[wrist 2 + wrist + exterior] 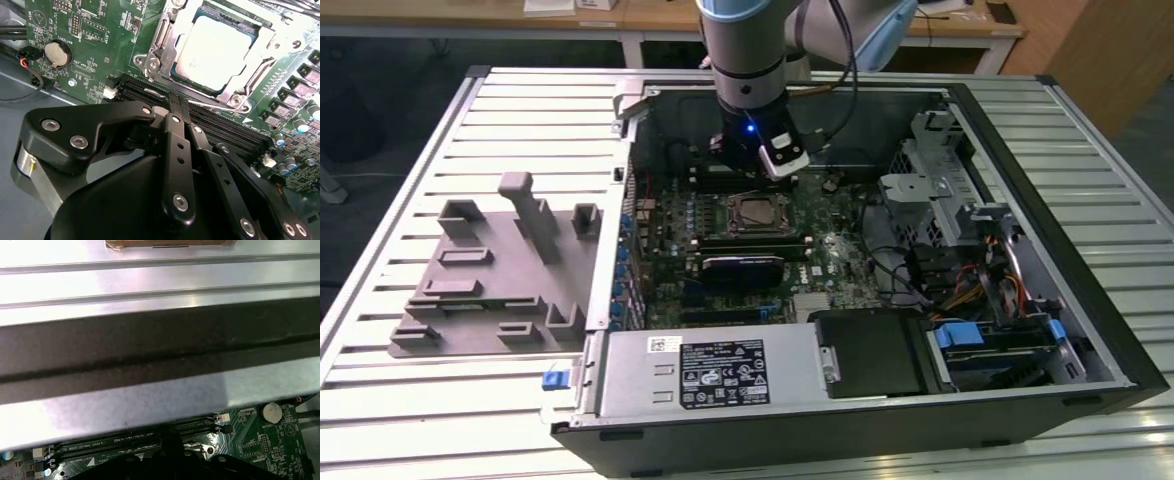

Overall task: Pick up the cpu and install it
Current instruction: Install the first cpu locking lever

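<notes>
Sitting in socket (seated): cpu

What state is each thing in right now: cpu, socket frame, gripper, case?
cpu: seated flat in the socket, silvery top showing.
socket frame: lying around the cpu, top left uncovered.
gripper: fingers shut together, holding nothing, over the memory slots beside the socket.
case: on its side, side panel off, motherboard exposed.
</notes>
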{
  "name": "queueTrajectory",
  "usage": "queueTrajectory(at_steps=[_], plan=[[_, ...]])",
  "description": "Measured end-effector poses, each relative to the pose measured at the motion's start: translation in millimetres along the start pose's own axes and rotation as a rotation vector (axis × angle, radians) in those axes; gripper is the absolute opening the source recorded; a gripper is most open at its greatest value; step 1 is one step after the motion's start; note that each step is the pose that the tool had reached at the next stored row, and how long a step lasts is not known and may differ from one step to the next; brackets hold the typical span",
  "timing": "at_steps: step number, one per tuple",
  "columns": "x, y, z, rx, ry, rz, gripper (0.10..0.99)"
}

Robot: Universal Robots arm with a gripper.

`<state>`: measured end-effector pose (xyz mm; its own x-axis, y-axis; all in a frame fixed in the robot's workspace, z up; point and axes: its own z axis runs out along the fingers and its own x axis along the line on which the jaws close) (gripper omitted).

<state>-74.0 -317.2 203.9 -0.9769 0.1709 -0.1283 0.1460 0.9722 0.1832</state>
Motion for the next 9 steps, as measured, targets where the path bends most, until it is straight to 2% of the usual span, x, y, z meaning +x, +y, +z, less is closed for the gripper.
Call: queueTrajectory(at_steps=[9], plan=[[0.7, 3.2, 1.4, 0.006, -0.0086, 0.046, 0.106]])
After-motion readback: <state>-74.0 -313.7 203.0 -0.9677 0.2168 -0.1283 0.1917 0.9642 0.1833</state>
